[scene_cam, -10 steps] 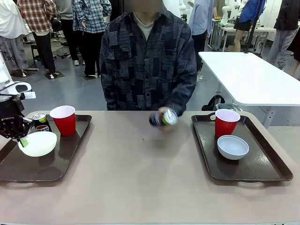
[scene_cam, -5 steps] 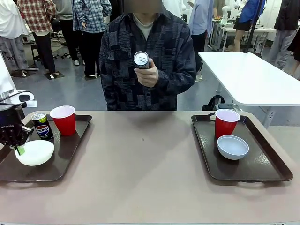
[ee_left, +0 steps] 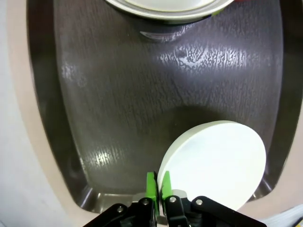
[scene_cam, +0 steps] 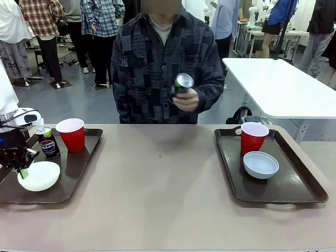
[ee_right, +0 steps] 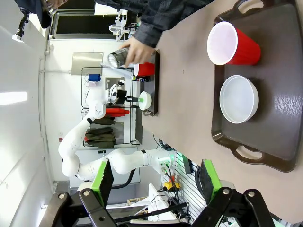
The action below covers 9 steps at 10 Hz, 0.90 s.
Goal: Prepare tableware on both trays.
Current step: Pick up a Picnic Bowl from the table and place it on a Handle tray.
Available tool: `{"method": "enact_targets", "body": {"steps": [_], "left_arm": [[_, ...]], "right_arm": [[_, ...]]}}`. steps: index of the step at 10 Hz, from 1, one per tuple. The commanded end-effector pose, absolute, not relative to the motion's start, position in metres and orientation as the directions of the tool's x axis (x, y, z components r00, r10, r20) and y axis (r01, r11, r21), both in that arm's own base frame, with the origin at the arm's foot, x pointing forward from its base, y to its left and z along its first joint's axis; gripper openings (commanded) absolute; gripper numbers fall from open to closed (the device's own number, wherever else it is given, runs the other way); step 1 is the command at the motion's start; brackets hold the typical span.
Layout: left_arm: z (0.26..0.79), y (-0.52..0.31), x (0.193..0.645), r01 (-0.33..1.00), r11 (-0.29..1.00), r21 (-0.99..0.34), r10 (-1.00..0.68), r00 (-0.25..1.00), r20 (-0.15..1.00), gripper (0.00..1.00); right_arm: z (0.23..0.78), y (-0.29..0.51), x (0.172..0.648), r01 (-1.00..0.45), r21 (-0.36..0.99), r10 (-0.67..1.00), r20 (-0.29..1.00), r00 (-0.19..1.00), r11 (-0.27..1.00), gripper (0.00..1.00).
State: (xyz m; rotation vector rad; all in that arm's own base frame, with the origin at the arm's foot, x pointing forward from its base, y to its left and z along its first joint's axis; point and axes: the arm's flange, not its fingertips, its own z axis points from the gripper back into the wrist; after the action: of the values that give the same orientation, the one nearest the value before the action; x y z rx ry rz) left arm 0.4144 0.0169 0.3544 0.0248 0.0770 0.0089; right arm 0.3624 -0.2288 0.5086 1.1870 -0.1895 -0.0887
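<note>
At the far left of the front view the left end effector (scene_cam: 21,169) sits over the left rim of the white bowl (scene_cam: 39,175), which lies low in the left tray (scene_cam: 73,176) at the lower left of the frame. In the left wrist view that end effector (ee_left: 157,185) has its green pads drawn close together at the bowl's (ee_left: 213,163) edge; whether the rim is pinched between them cannot be told. The right end effector (ee_right: 154,182) stands with its fingers spread wide and nothing between them, well apart from the right tray (ee_right: 279,94) and its contents in the upper right of the right wrist view. Counted in the front view: two trays, the second (scene_cam: 294,181) at the right of the bench (scene_cam: 157,205); two red cups, one (scene_cam: 71,134) at the upper part of the left tray and one (scene_cam: 253,138) at the upper part of the right tray; two bowls, the white one and a pale grey-blue one (scene_cam: 261,164) just below the right cup; two cans, one Pepsi can (scene_cam: 47,142) just left of the left cup, the other (scene_cam: 182,83) held in the person's hand (scene_cam: 185,98) above the bench, upper centre.
</note>
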Motion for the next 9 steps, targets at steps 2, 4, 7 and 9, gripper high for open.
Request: {"method": "enact_targets", "body": {"steps": [2, 4, 7, 9], "left_arm": [[0.362, 0.010, 0.401, -0.018, 0.999, 0.046, 0.020, 0.999, -0.033, 0.34], [0.395, 0.003, 0.385, 0.009, 1.000, 0.015, -0.009, 1.000, 0.021, 0.54], [0.433, -0.007, 0.363, 0.053, 0.998, -0.017, -0.052, 0.997, 0.057, 0.84], [0.459, -0.011, 0.343, 0.076, 0.997, -0.034, -0.073, 0.994, 0.082, 1.00]], "right_arm": [[0.510, -0.227, 0.361, -0.034, 0.928, -0.168, 0.103, 0.980, 0.370, 0.96], [0.510, -0.227, 0.361, -0.034, 0.928, -0.168, 0.103, 0.980, 0.370, 0.96], [0.510, -0.227, 0.361, -0.034, 0.928, -0.168, 0.103, 0.980, 0.370, 0.96], [0.510, -0.227, 0.361, -0.034, 0.928, -0.168, 0.103, 0.980, 0.370, 0.96]]}}
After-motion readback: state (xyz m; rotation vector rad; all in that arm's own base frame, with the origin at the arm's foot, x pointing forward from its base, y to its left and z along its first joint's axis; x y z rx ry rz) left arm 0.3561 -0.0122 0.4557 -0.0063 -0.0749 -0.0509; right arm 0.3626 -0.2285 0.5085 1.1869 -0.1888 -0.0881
